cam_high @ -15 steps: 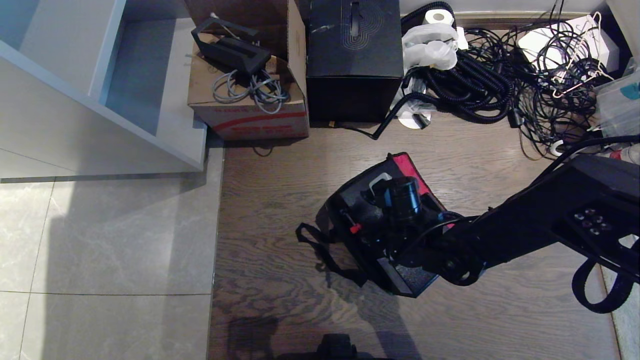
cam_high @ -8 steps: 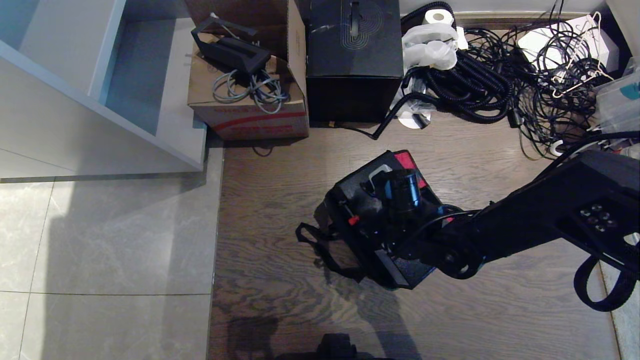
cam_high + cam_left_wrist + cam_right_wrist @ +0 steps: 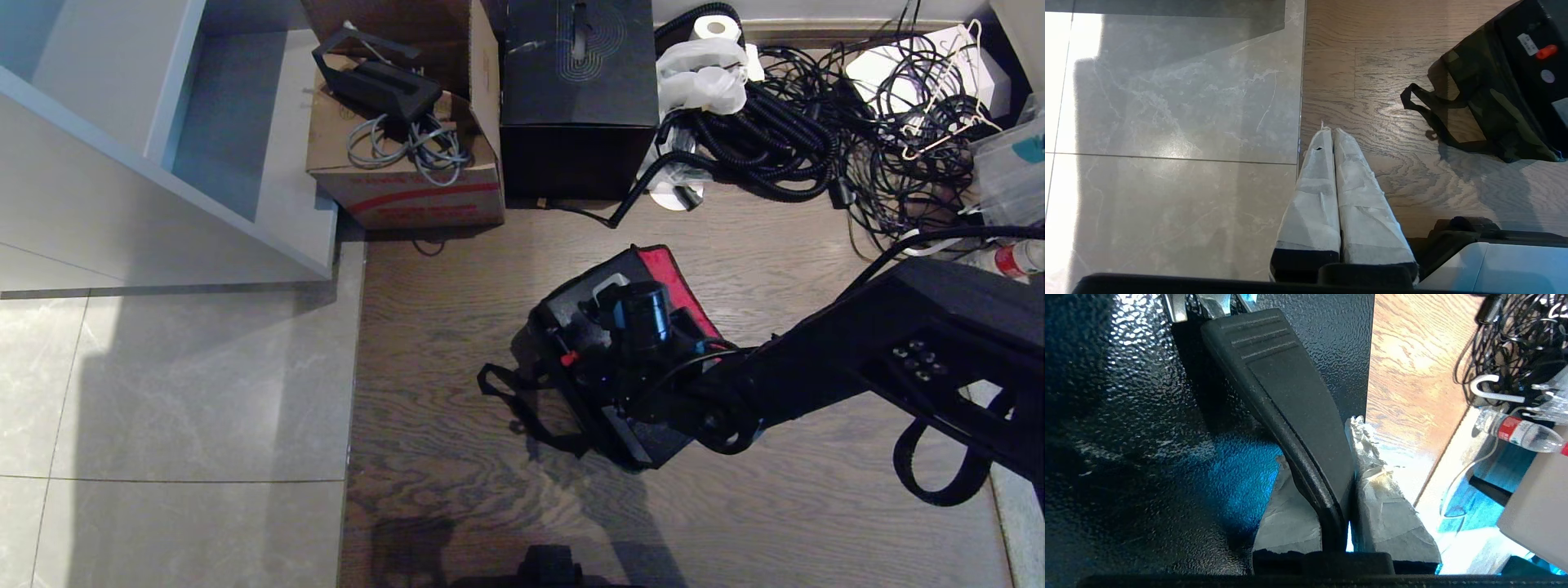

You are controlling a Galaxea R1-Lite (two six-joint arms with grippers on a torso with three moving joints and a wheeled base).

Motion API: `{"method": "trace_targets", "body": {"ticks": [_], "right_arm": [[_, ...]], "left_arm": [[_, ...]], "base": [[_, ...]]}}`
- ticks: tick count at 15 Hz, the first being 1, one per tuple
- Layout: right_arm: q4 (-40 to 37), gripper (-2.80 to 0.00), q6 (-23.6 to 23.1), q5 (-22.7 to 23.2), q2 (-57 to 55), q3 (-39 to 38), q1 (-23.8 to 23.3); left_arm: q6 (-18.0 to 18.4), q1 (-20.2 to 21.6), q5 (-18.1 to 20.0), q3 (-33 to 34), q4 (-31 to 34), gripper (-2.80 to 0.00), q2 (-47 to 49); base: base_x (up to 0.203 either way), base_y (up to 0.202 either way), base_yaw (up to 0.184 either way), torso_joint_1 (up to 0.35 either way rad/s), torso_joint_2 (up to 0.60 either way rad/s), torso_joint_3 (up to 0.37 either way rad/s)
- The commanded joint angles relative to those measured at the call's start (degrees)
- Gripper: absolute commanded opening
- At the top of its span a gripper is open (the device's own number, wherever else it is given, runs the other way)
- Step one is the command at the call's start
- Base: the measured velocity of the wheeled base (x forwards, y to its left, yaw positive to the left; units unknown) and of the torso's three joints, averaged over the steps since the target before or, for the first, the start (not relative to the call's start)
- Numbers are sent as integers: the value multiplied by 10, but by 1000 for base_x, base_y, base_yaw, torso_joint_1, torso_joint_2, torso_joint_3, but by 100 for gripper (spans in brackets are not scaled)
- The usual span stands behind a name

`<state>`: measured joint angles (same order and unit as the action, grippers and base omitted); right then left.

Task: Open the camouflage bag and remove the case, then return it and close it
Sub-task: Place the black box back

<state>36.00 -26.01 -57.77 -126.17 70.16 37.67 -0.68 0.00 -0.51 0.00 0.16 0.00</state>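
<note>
The camouflage bag [image 3: 682,286] lies on the wooden floor with its lid open and the red inside showing. Its camouflage side [image 3: 1486,106] and black strap [image 3: 510,404] face the tile floor. The case [image 3: 571,327], black and speckled, sits tilted in the bag's mouth and sticks partly out. My right gripper [image 3: 1318,445] is shut on the case's black strap handle [image 3: 1290,396]. The wrist covers that grip in the head view. My left gripper [image 3: 1329,132] is parked, shut and empty, above the seam between tile and wood.
Behind the bag stand a brown cardboard box [image 3: 408,163] and a larger black box with a swirl emblem [image 3: 578,90]. Tangled black cables [image 3: 816,139] fill the back right. A white cabinet [image 3: 163,147] stands at the left. A water bottle [image 3: 1519,430] lies near the cables.
My right arm has shifted a little to the left and away, carrying the case by its handle. The bag has shifted slightly with it. The left gripper has not moved.
</note>
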Motion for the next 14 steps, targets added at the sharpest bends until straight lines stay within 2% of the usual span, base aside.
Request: {"method": "trace_targets", "body": {"ticks": [1,12,13,14], "right_arm": [[3,-280,-2,-3,-18,8,0],[18,-280,1,-14,-62,43,-1],[18,0,0,-14,-64,43,-1],[18,0,1,-14,-66,43,0]], "left_arm": [[0,0,0,0,0,-280,0],[0,0,0,0,0,-280,0],[0,0,0,0,0,-280,0],[0,0,0,0,0,-280,0]], "base": [[0,0,0,0,0,0],[0,0,0,0,0,0],[0,0,0,0,0,0],[0,0,0,0,0,0]]}}
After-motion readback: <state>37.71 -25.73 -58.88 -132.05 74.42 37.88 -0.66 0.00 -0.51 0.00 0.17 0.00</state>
